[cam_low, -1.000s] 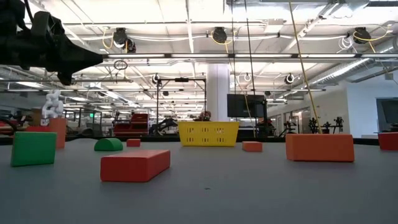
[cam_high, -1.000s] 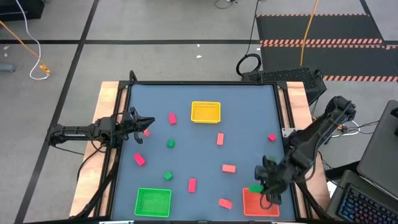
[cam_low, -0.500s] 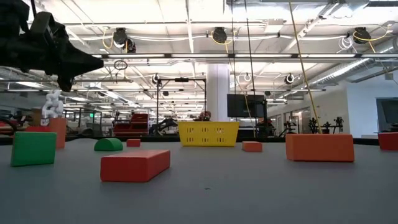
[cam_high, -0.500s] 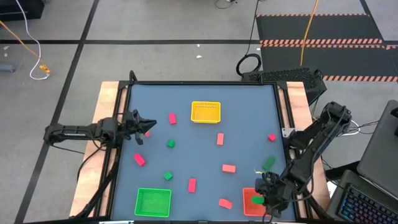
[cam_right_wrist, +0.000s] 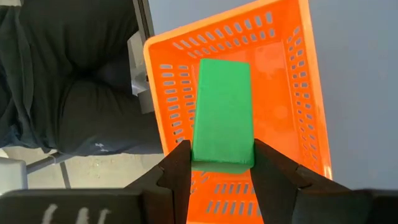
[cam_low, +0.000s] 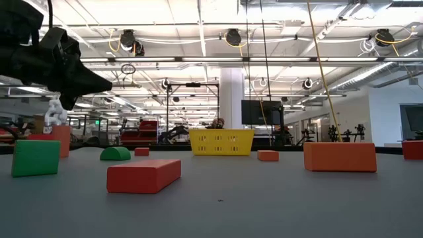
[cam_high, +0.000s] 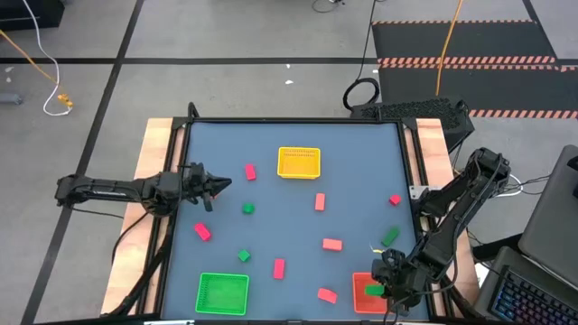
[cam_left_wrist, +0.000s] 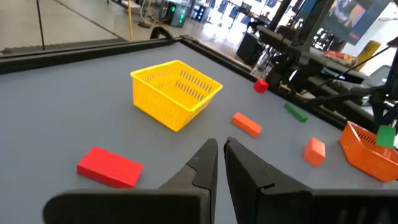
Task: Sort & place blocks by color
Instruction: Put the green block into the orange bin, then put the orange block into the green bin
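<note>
My right gripper (cam_right_wrist: 222, 171) hangs over the orange-red mesh basket (cam_right_wrist: 292, 93) at the table's near right corner (cam_high: 361, 302), shut on a green block (cam_right_wrist: 222, 112). My left gripper (cam_left_wrist: 219, 163) is shut and empty, raised above the table's left side (cam_high: 217, 186), and shows at the upper left of the low view (cam_low: 99, 82). Loose blocks lie flat on the table: red ones (cam_high: 250, 171) (cam_high: 202, 232), salmon ones (cam_high: 320, 202) (cam_high: 332, 244), green ones (cam_high: 247, 208) (cam_high: 389, 236). My right gripper pinches the green block between its two fingers (cam_right_wrist: 180, 168), which sit on opposite sides of the end nearest the wrist (cam_right_wrist: 222, 158). They come from above, pointing down. The block is lifted clear and hangs over the basket's inside.
A yellow basket (cam_high: 299, 162) stands at the table's far middle and a green basket (cam_high: 222, 293) at the near left. More blocks lie near the front (cam_high: 278, 267) (cam_high: 327, 294) (cam_high: 243, 255). A person in dark clothing (cam_right_wrist: 81, 93) sits just beyond the table edge beside the orange-red basket.
My right gripper has carried the green block toward the table's near edge, ending over the orange-red basket, and uncovered a green bar on the table behind it. My left gripper has sunk a little and drifted slightly toward the near edge, still shut.
</note>
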{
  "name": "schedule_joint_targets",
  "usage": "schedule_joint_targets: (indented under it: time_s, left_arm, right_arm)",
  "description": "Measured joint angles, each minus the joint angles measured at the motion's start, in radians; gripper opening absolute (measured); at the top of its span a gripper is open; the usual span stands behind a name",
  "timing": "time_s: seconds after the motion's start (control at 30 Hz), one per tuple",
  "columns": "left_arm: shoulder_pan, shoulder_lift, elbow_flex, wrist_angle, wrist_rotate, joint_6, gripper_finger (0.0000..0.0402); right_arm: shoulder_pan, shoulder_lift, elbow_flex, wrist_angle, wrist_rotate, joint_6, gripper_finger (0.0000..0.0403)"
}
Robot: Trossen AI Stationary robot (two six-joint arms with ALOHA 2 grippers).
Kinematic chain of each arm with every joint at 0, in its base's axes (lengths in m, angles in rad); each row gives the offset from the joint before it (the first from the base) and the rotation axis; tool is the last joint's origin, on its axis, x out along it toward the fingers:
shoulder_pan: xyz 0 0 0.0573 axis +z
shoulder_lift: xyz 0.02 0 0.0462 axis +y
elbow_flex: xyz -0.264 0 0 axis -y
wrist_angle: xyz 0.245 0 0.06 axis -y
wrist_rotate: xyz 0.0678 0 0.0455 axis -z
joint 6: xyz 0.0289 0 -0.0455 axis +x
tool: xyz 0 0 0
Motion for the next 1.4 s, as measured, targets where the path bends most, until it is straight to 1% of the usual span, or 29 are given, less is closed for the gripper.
schedule_joint_targets:
  time_s: [0.1, 0.33, 0.37, 0.4, 0.6, 0.7, 0.77, 0.9, 1.03, 1.17, 1.27, 1.4]
  left_arm:
    - [0.000, 0.013, 0.000, 0.002, 0.000, 0.000, 0.0033]
    - [0.000, 0.020, 0.000, 0.002, 0.000, 0.000, 0.0033]
    - [0.000, 0.020, -0.001, 0.002, 0.000, 0.000, 0.0033]
    - [0.000, 0.020, 0.000, 0.003, 0.000, 0.000, 0.0033]
    - [0.000, 0.020, 0.000, 0.003, 0.000, 0.004, 0.0033]
    - [0.000, 0.020, -0.001, 0.003, 0.000, 0.003, 0.0033]
    - [0.000, 0.020, -0.001, 0.004, 0.000, 0.003, 0.0033]
    - [0.000, 0.020, -0.002, 0.013, 0.000, 0.004, 0.0033]
    - [0.001, 0.020, -0.002, 0.050, -0.002, 0.041, 0.0033]
    - [0.002, 0.019, -0.002, 0.226, -0.028, 0.179, 0.0033]
    - [0.002, 0.019, -0.002, 0.345, -0.028, 0.258, 0.0033]
    - [0.001, 0.020, -0.002, 0.399, -0.028, 0.335, 0.0033]
  right_arm:
    - [0.000, 0.000, 0.000, -0.026, 0.000, 0.012, 0.0123]
    - [0.000, 0.000, 0.000, -0.028, 0.000, 0.016, 0.0123]
    - [0.000, 0.000, 0.000, -0.028, 0.000, 0.020, 0.0128]
    - [0.000, 0.000, 0.000, -0.029, 0.000, 0.025, 0.0140]
    - [0.000, 0.000, 0.000, -0.036, 0.000, 0.045, 0.0237]
    - [0.000, 0.000, 0.000, -0.036, 0.000, 0.044, 0.0264]
    - [0.000, 0.000, 0.000, -0.036, 0.000, 0.044, 0.0275]
    - [-0.001, 0.000, 0.000, -0.056, 0.000, 0.014, 0.0280]
    - [-0.037, 0.000, -0.001, -0.144, 0.024, -0.021, 0.0276]
    - [-0.105, 0.000, -0.001, -0.219, 0.028, -0.074, 0.0275]
    - [-0.164, -0.002, -0.001, -0.223, 0.029, -0.151, 0.0274]
    - [-0.245, -0.005, -0.001, -0.211, 0.037, -0.261, 0.0274]
